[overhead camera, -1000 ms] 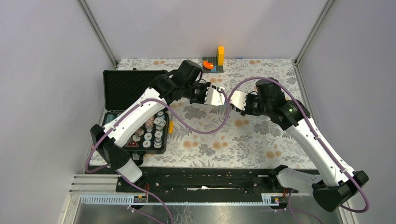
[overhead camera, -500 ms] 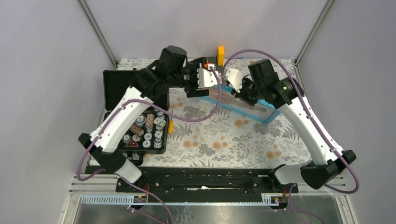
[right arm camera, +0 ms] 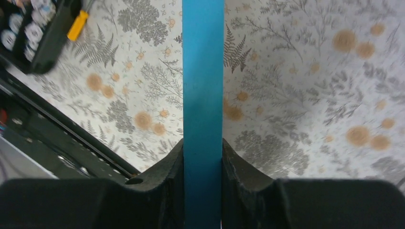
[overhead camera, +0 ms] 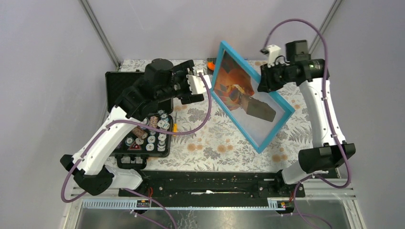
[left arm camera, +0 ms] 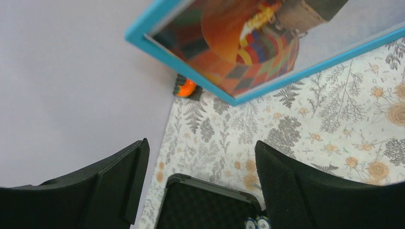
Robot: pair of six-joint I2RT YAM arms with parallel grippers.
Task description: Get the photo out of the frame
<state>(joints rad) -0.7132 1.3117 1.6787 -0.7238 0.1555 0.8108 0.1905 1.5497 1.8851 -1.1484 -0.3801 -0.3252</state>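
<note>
- Since the earlier frame, the right arm has swung up and back, tipping the frame point(overhead camera: 218, 67) from low and edge-on to steeply tilted, its face towards the overhead camera. The left gripper point(left arm camera: 199, 152) has let go and pulled back to the left.
- Right arm: reaches high at the far right. The right gripper point(right arm camera: 203, 152) pinches the frame's blue edge between both fingers.
- Left arm: stretches across the black case point(overhead camera: 129, 86). Its jaws stand wide with nothing between them.
- The photo point(overhead camera: 234, 83), a multicoloured balloon with a brown basket, sits inside the frame.
- Only the frame's lower corner is near the floral tablecloth point(overhead camera: 215, 143).
- An orange piece point(left arm camera: 185, 88) lies at the far edge beneath the frame.
- Pale grey walls point(overhead camera: 191, 24) enclose the table.
</note>
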